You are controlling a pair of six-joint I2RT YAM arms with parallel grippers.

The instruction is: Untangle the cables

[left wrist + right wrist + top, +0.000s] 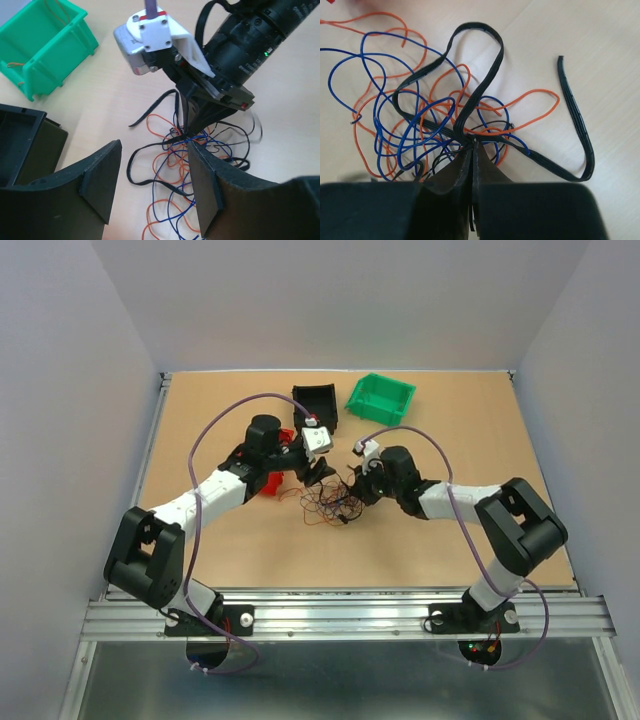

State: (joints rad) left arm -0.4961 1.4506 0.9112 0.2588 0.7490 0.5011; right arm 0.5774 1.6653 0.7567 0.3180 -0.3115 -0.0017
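The cables [330, 504] lie in one tangle at mid-table: thin orange, blue and black wires plus a flat black ribbon strand [575, 125]. My right gripper [472, 144] is shut, pinching the knot of the tangle [420, 115], and a black strand runs down between its jaws. It also shows in the top view [353, 488] and in the left wrist view [189, 131]. My left gripper [155, 187] is open well above the tangle [167, 162], a finger on each side of some loops, touching none. In the top view it [321, 475] hovers at the tangle's back edge.
A green bin [381, 395] with a few orange wires inside [45, 45] stands at the back. A black bin [316, 405] is left of it, close to my left gripper [20, 145]. A red bin [272, 482] sits under my left arm.
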